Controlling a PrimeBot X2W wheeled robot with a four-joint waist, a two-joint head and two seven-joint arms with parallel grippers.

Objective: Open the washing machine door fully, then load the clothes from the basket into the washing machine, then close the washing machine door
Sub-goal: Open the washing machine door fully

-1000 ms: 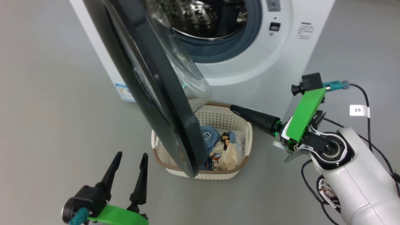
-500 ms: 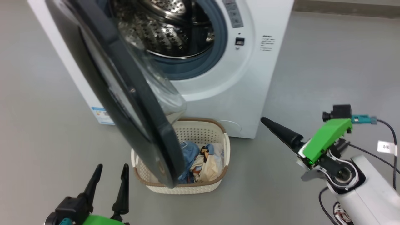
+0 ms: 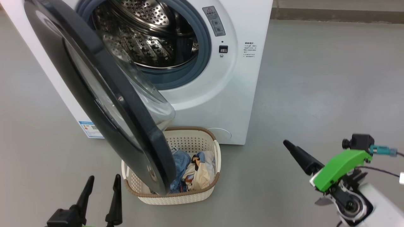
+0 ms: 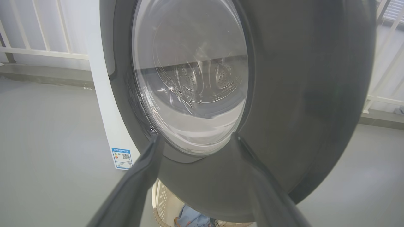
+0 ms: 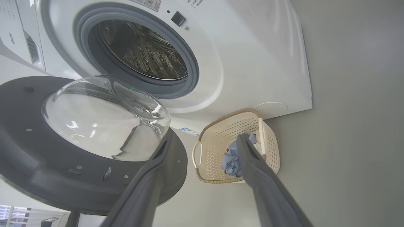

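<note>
The washing machine [image 3: 243, 78] stands with its steel drum [image 3: 145, 41] exposed. The washing machine door [image 3: 139, 138] is swung partway out and hangs over the left half of the basket [image 3: 176, 198], which sits on the floor before the machine. In the basket lie the clothes, a light blue garment [image 3: 180, 160] and a cream printed one [image 3: 199, 171]. My left gripper [image 3: 102, 186] is open, low and left of the basket, facing the door's porthole [image 4: 189, 78]. My right gripper [image 3: 288, 145] is open to the right of the basket [image 5: 217, 142], touching nothing.
Grey floor surrounds the machine. A blue label sticker [image 4: 121, 157] marks the washer's left side. A white railing [image 4: 38, 50] runs behind. A white panel with a handle tops the washer's front. A teal plug and cable [image 3: 382, 151] trail from my right wrist.
The head camera has moved, shifting the whole picture. My right gripper has drawn back to the right, away from the basket's rim. The door and left gripper have held their places.
</note>
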